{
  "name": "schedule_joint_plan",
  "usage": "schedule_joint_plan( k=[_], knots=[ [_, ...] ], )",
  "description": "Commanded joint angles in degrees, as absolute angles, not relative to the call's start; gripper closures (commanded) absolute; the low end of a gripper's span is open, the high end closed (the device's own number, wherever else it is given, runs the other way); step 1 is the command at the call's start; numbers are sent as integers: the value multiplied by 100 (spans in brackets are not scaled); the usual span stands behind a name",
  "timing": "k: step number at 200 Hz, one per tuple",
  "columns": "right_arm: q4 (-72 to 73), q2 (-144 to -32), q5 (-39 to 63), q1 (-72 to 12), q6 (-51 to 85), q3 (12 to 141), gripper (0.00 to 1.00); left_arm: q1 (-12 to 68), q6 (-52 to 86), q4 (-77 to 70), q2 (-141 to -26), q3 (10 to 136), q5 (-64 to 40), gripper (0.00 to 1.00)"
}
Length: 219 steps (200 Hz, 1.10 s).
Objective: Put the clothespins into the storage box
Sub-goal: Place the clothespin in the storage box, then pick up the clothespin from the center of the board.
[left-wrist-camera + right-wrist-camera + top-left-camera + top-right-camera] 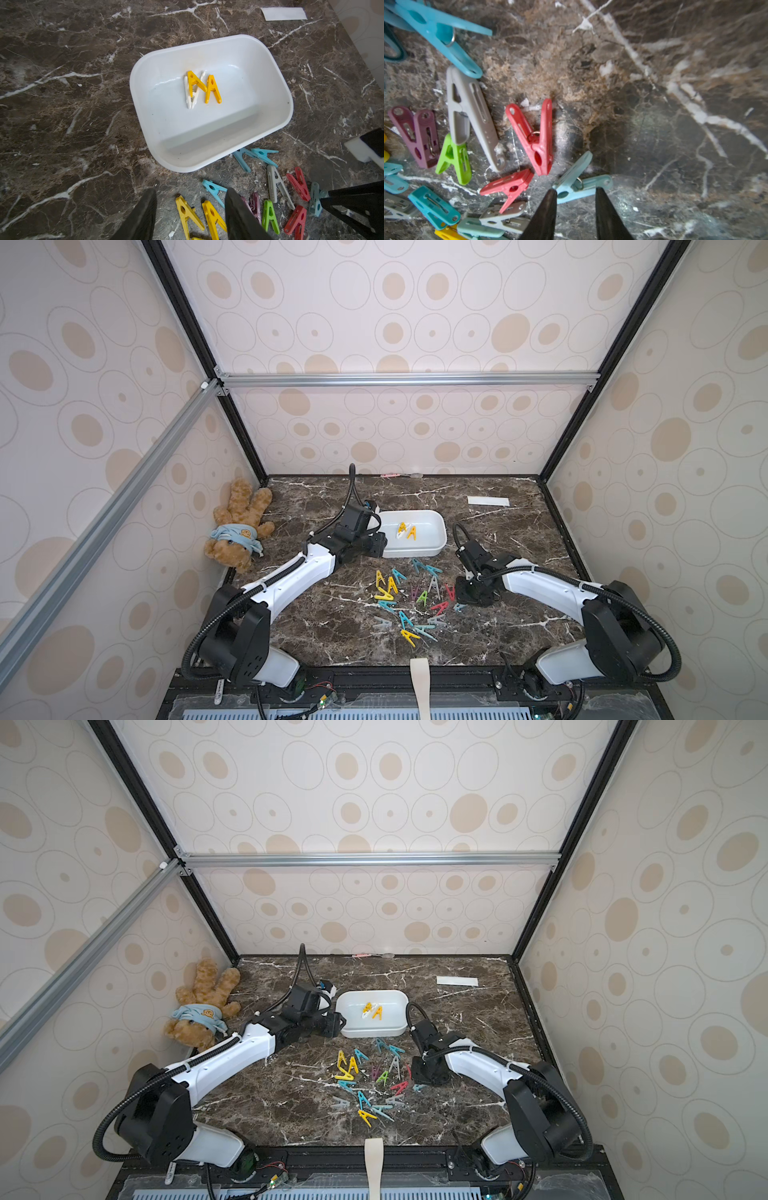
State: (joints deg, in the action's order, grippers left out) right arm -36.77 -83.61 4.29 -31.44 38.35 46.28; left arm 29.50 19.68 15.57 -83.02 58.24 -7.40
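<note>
Crowding threatens: the right claw (575,190), part-open and empty, is poised over a pale teal peg (572,176) whose red neighbours (537,141) may snag, while the left claw (189,191) gapes empty near the storage box (207,141) holding three clothespins (213,89), others strewn on the worktop (316,614).

The white storage box (415,551) sits upright on the desk (332,626), and on its floor lie two yellow clothespins (212,89) and a white clothespin (190,97), one yellow lying across the white. Loose clothespins (422,597) in yellow, teal, red, green, grey and purple lie scattered just in front of it.
</note>
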Motion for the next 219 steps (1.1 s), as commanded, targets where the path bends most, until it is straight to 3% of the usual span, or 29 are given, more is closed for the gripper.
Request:
schedule_joint_plan(
  k=[1, 84, 156, 219],
  knots=[
    [-3724, -8595, 421, -3103, 3894, 4862, 66, 2881, 1996, 1358, -8226, 5752, -719, 47],
    [-3667, -9067, 527, -2966, 3757, 4966, 67, 2806, 1887, 1319, -8218, 5691, -632, 47],
    [-3747, -9073, 503, -2962, 3539, 5074, 92, 2770, 1927, 1302, -8201, 5664, -589, 47],
    [-4114, -8517, 496, -2962, 3156, 5640, 99, 2770, 2110, 1430, -8104, 5630, -473, 47]
  ],
)
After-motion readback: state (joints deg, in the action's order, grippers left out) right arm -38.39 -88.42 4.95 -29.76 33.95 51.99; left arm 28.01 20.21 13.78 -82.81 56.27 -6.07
